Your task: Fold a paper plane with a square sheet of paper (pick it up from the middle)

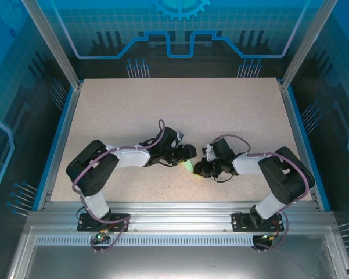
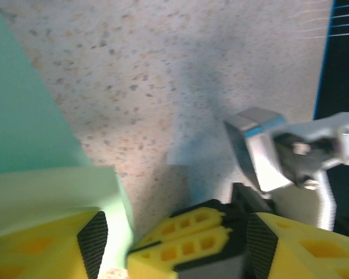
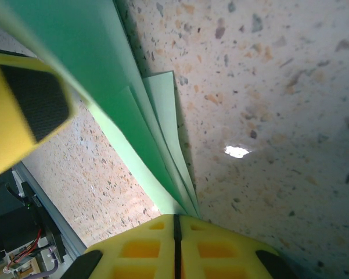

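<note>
The thin, pale mint-green square sheet of paper (image 1: 189, 165) is in the middle of the speckled beige worktop (image 1: 162, 110), toward the near edge, right between the two arms. It's not a flat square any more. From the right wrist view it's several creased layers fanning out from one pinch point. The right hand (image 3: 175, 232) has its yellow fingers pressed together, with that layered edge clamped in the seam between them.

The left hand (image 1: 186, 154) is spread and has nothing pinched. One of its black-padded fingers (image 3: 29, 110) sits just beside the outer flap. The other finger is well off to the right, and the right hand's closed fingertips poke in between the two. Can't tell if the paper's lower edge touches the worktop or hangs just above it.

My read is that we're mid-fold with plenty of folding left, and the job here is for the left hand to get a proper hold on the loose flap. Here's how I'd do it:

- Treat the right hand as the anchor and don't loosen it.
- Bring the left hand in so both pads bracket the flap, not just one side.
- Close near the crease, not on the floppy corner.
- Don't pull the hands apart, since thin paper tears or slips.
- Line the edges up first, then press the fold down onto the worktop to set it.
</note>
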Action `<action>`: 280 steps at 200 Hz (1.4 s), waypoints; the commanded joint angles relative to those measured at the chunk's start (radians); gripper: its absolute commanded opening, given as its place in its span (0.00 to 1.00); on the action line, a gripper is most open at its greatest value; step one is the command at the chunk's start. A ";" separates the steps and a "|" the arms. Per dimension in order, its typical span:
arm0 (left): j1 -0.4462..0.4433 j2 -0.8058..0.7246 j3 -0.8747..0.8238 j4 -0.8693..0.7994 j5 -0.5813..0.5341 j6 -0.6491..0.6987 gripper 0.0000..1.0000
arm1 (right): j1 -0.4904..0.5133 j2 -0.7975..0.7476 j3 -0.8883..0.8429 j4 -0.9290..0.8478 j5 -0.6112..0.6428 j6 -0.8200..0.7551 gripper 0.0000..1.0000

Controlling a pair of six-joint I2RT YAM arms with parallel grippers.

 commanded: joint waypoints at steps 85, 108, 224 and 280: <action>-0.055 0.025 -0.084 0.119 -0.071 -0.053 0.48 | 0.015 0.075 -0.032 -0.072 0.072 0.007 0.09; -0.055 0.061 -0.086 0.141 -0.117 -0.025 0.45 | 0.015 0.071 -0.032 -0.085 0.074 -0.001 0.09; 0.040 0.054 -0.124 0.138 -0.176 0.076 0.44 | 0.001 0.066 -0.039 -0.166 0.113 -0.055 0.04; 0.100 0.074 -0.106 0.153 -0.124 0.145 0.45 | -0.012 0.067 -0.041 -0.185 0.113 -0.077 0.04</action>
